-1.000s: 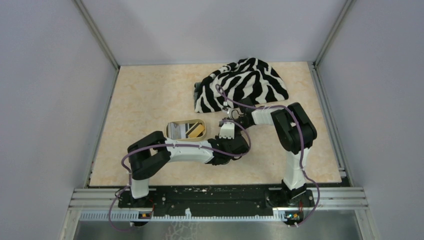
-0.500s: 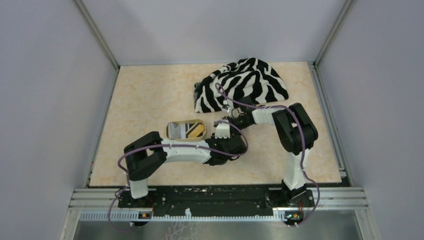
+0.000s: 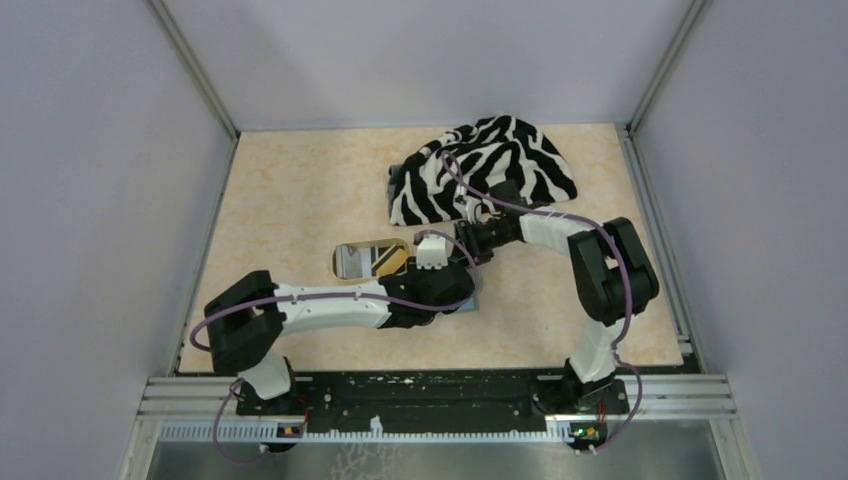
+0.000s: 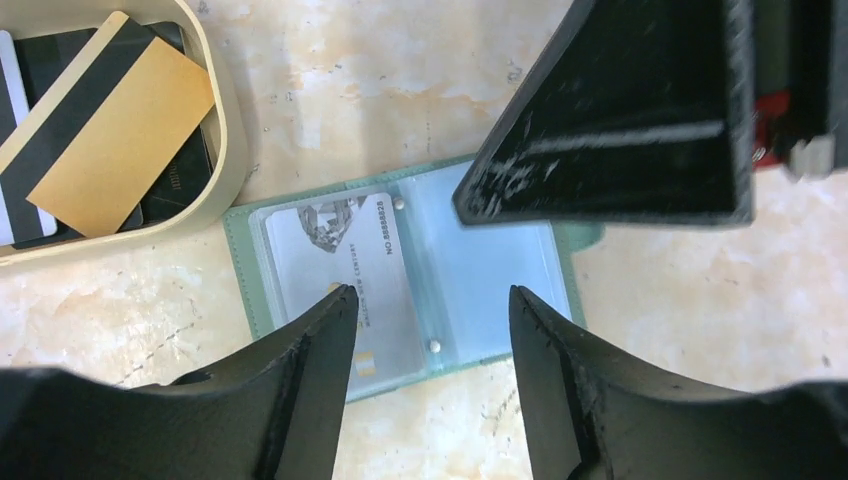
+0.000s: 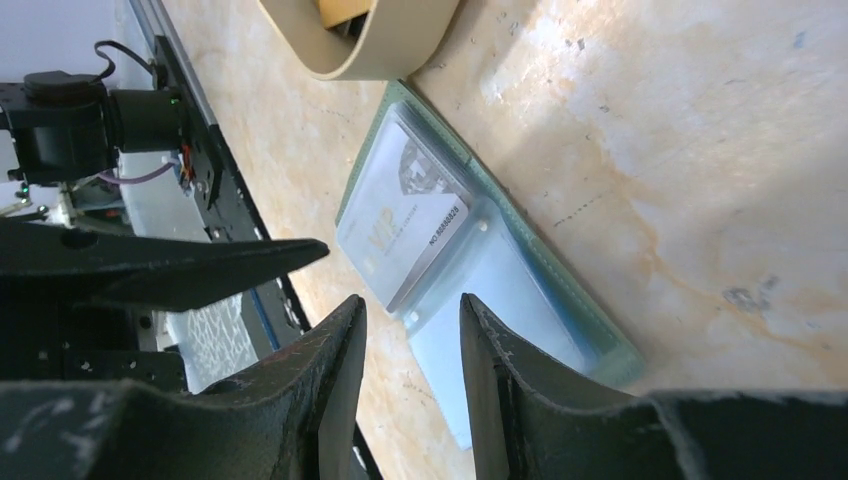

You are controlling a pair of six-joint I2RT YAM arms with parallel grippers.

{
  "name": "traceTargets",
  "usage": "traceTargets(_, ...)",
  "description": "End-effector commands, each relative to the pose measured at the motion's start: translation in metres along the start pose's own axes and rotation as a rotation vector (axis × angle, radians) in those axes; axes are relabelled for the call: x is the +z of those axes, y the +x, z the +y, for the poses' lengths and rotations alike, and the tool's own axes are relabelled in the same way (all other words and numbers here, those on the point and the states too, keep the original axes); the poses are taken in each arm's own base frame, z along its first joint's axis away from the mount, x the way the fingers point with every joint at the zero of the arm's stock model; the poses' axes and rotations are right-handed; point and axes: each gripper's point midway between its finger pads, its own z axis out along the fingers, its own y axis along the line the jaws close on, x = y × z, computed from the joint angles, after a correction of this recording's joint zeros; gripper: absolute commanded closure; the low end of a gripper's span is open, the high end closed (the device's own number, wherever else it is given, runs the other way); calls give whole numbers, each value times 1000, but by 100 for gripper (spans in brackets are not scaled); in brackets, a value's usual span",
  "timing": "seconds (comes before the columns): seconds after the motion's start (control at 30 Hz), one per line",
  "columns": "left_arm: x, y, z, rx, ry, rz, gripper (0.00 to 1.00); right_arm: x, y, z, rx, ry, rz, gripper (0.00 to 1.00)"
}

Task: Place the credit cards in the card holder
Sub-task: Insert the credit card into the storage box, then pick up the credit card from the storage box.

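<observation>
The sage-green card holder [image 4: 455, 262] lies open and flat on the table beside the tray, and a pale silver card [image 4: 345, 265] sits in its left clear sleeve. It also shows in the right wrist view [image 5: 500, 285]. My left gripper [image 4: 432, 300] hovers open and empty just above it. My right gripper [image 5: 412, 305] is open and empty, low over the holder's far page. It shows as a black finger in the left wrist view [image 4: 610, 110]. A yellow-orange card [image 4: 120, 150] and dark striped cards [image 4: 45, 70] lie in the tan tray [image 4: 228, 130].
The tan oval tray [image 3: 345, 252] sits left of both grippers [image 3: 455, 270]. A zebra-striped cloth [image 3: 490, 165] lies bunched at the back right. The two arms cross close together over the holder. Grey walls stand on three sides of the table.
My left arm has stretched out low, its elbow swinging left, while its gripper stays over the holder. My right arm's elbow has swung right and back. A sliver of the holder now shows.
</observation>
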Motion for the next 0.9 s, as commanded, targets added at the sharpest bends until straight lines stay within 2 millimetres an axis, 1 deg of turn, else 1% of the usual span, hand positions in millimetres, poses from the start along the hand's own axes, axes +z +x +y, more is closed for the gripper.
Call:
traceTargets(0.0, -18, -15, -12, 41, 154, -24, 32, -35, -35, 20, -157, 17, -122, 60)
traceTargets(0.1, -28, -19, -5, 94, 193, -43, 26, -55, -46, 28, -236, 36, -177, 60)
traceTargets(0.23, -34, -22, 10, 141, 235, -39, 22, -80, -59, 42, -346, 85, -246, 60)
traceTargets(0.37, -39, -39, 29, 100, 287, -43, 18, -104, -72, 66, -478, 118, -322, 60)
traceTargets(0.43, -43, -53, 40, 58, 318, -65, 17, -116, -79, 77, -532, 137, -360, 60)
traceTargets(0.5, -48, -68, 53, 18, 342, -93, 13, -127, -86, 88, -586, 155, -381, 59)
traceTargets(0.53, -52, -74, 60, 1, 351, -110, 11, -133, -90, 93, -615, 163, -386, 54)
traceTargets(0.57, -55, -82, 68, -20, 354, -133, 10, -137, -93, 98, -649, 169, -389, 44)
traceTargets(0.6, -58, -90, 76, -40, 356, -158, 7, -140, -96, 101, -673, 170, -391, 30)
traceTargets(0.63, -62, -96, 84, -60, 358, -180, 4, -141, -97, 105, -682, 154, -394, 12)
traceTargets(0.67, -65, -104, 93, -85, 359, -207, 2, -138, -96, 108, -683, 120, -387, 3)
traceTargets(0.7, -71, -114, 103, -116, 365, -238, 2, -133, -92, 114, -685, 60, -375, 2)
traceTargets(0.77, -75, -123, 119, -163, 360, -275, 2, -122, -82, 123, -682, -71, -353, 2)
traceTargets(0.8, -75, -125, 127, -185, 352, -284, 2, -118, -76, 125, -688, -125, -350, 2)
traceTargets(0.87, -75, -128, 141, -221, 334, -300, 2, -114, -71, 121, -713, -126, -361, 1)
